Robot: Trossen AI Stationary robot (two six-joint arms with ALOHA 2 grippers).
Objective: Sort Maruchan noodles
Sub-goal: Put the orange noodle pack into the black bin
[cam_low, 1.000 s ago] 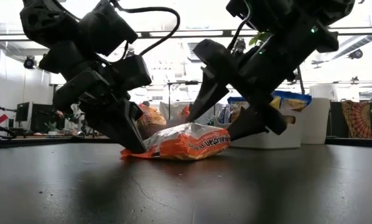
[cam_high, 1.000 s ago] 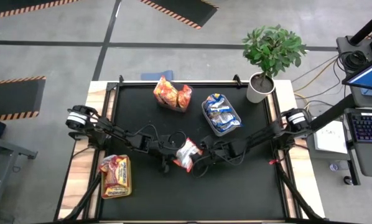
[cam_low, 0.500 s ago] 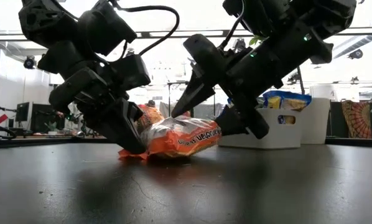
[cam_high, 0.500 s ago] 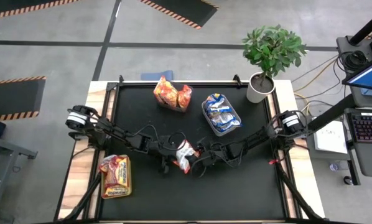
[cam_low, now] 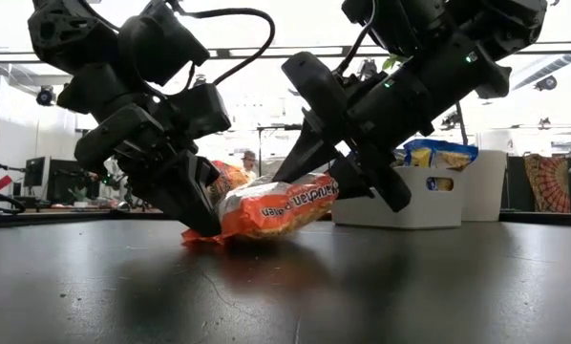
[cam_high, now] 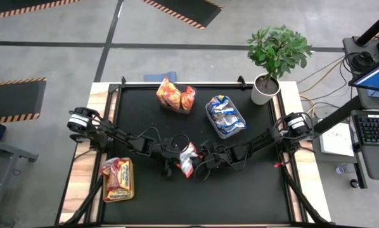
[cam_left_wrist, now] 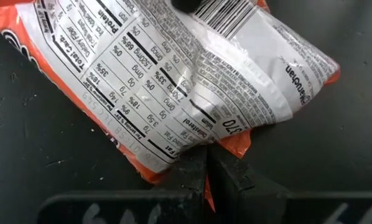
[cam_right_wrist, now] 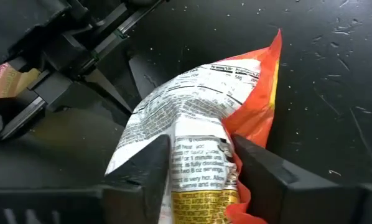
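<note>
An orange Maruchan noodle packet [cam_high: 187, 158] lies mid-table between my two grippers, its white printed back [cam_left_wrist: 192, 74] showing. My left gripper [cam_high: 175, 161] is shut on the packet's left end. My right gripper [cam_high: 201, 156] has come in from the right, and its fingers are closed on the packet's right end [cam_low: 309, 196]. More orange packets [cam_high: 175, 96] sit at the far middle. Blue-and-yellow ones fill a pale bin [cam_high: 225, 116]. Red ones lie in a yellow-green bin [cam_high: 118, 179] at the near left. My left gripper pinches the orange sealed edge [cam_left_wrist: 226, 144] at the packet's left end between its two fingers. The fingers [cam_low: 192, 205] slant down from the table's left. That end [cam_low: 198, 235] rests on the table. My right gripper holds the packet's right end [cam_right_wrist: 201, 168] between its two fingers [cam_right_wrist: 152, 165], one on each side. They slant down from the table's right. The plastic is bunched between them. This end is raised off the table, so the packet tilts up toward the right.
A potted plant in a white pot [cam_high: 265, 88] stands at the far right corner. The black mat [cam_high: 240, 190] lies bare on the near side. The pale bin [cam_low: 414, 196] stands just behind my right gripper.
My right gripper has moved toward the table's left, toward the left gripper, and shut on the packet's right end. That end has been pushed in, bunched and raised off the table. The left end has stayed pinned on the table.
</note>
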